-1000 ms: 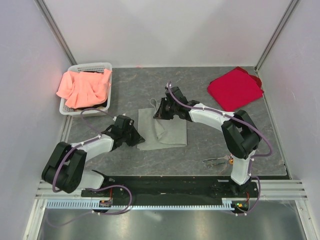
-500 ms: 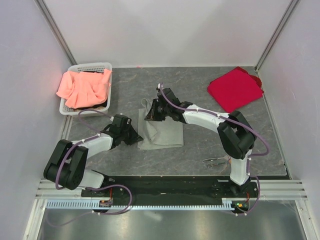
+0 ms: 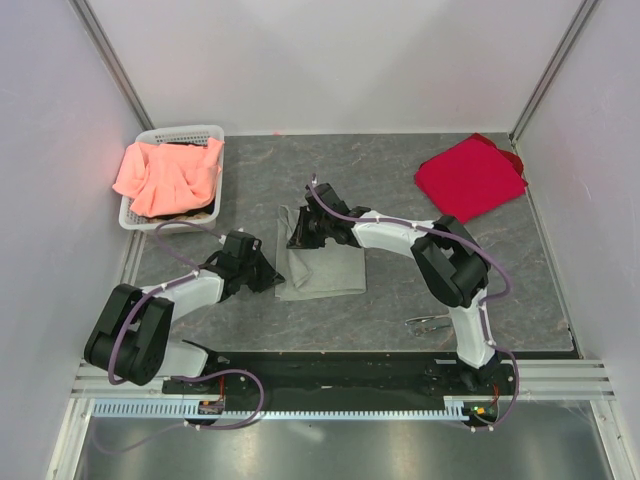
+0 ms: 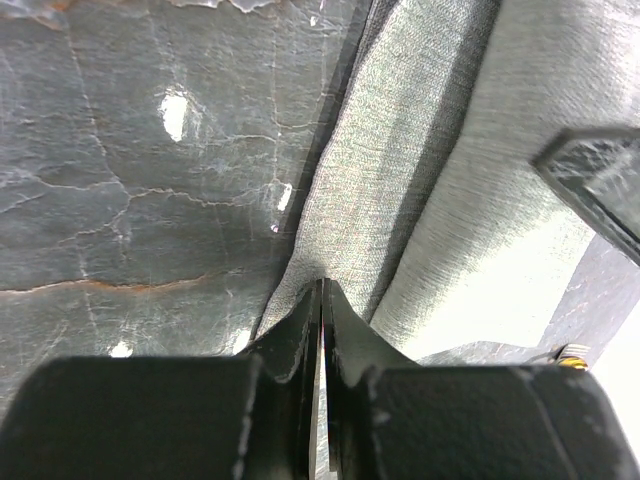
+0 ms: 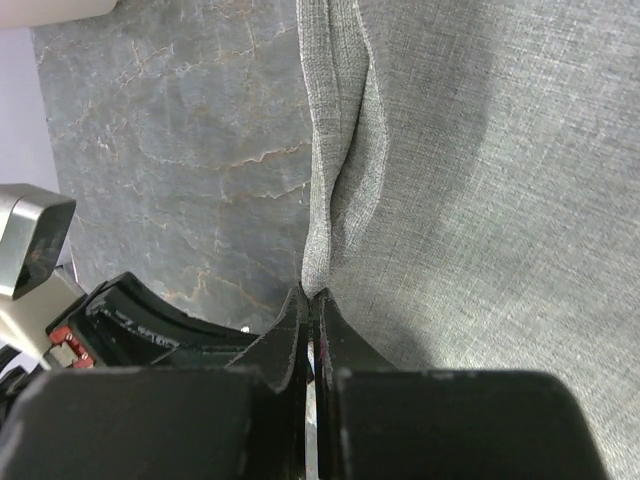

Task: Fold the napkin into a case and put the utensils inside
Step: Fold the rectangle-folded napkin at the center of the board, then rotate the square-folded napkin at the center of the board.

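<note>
The grey-green napkin [image 3: 325, 270] lies mid-table, partly folded over on itself. My left gripper [image 3: 274, 282] is shut on its near-left edge; in the left wrist view the closed tips [image 4: 322, 286] pinch a ridge of napkin [image 4: 400, 200]. My right gripper [image 3: 298, 234] is shut on the middle of the folded-over flap's left edge; in the right wrist view the tips [image 5: 311, 293] clamp a raised fold of napkin [image 5: 480, 180]. The silvery utensils [image 3: 432, 322] lie near the right arm's base, apart from the cloth. No finished case shows.
A red cloth [image 3: 470, 177] lies at the back right. A white basket [image 3: 178, 134] holding a salmon-orange cloth [image 3: 165, 175] stands at the back left. Part of the left arm [image 5: 150, 315] shows close by in the right wrist view.
My right gripper has carried the middle of the napkin flap's edge to the left, laying the cloth over itself so it looks narrower. The left gripper has stayed put on its edge.
</note>
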Tool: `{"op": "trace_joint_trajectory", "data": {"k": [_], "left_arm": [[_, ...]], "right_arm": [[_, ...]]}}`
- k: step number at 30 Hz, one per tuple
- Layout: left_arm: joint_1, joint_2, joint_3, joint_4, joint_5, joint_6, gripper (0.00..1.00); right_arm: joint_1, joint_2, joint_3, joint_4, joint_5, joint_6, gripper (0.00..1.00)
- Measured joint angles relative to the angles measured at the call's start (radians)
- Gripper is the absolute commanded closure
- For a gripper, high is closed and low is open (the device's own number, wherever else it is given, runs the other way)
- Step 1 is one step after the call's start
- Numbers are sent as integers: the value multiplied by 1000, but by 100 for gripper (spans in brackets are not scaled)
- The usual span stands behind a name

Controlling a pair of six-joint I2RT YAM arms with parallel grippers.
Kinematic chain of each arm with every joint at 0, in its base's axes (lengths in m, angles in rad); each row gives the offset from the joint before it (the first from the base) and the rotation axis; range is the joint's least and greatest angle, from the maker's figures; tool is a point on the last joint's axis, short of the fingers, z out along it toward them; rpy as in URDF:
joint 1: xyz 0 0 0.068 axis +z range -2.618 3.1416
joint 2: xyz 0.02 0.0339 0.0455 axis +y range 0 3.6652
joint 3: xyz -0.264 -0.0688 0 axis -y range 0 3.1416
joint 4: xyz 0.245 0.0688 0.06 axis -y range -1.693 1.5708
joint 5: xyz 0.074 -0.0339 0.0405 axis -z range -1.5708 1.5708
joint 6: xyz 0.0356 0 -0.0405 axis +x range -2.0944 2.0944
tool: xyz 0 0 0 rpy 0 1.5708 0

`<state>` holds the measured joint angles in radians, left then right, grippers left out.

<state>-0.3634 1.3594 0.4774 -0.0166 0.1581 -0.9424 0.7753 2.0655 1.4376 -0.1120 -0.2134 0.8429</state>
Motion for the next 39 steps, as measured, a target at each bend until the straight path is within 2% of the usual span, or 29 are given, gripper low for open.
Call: {"op": "trace_joint_trajectory", "data": {"k": [10,15,16,18,19,22,26,28,30,32,35,37,39], "left_arm": [[0,-28,-16,-7,-5,0,91],[0,-45,-21,-24,-22,0,91],[0,-45,-21,-25,-22,0,91],[0,-45,-21,-26,-22,0,91],[0,-46,-21,-26,-22,0,91],[0,-76,-24,-46,-27,1,88],[-1,-225,-28,-129,-67,1,83],[-1,-326,-27,-167,-100,2,78],[-1,-415,-22,-193,-127,7,79],[-1,-441,-8,-195,-129,12,82],[-2,-362,41,-175,-93,25,85],[-8,-251,81,-141,-60,38,86],[-16,-139,113,-114,-35,54,88]], "right_arm": [[2,68,45,23,-35,7,95],[2,78,50,22,-42,10,89],[2,79,52,23,-43,10,81],[2,80,59,24,-51,10,72],[2,83,63,25,-55,11,63],[2,86,69,24,-74,6,47],[-1,69,66,-16,-86,-29,36],[-8,26,40,-47,-86,-56,34],[-24,-61,-24,-67,-89,-86,35],[-54,-171,-111,-76,-91,-115,38],[-105,-299,-230,-74,-93,-149,48],[-130,-353,-317,-58,-93,-166,58],[-131,-371,-399,-49,-93,-181,62]]}}
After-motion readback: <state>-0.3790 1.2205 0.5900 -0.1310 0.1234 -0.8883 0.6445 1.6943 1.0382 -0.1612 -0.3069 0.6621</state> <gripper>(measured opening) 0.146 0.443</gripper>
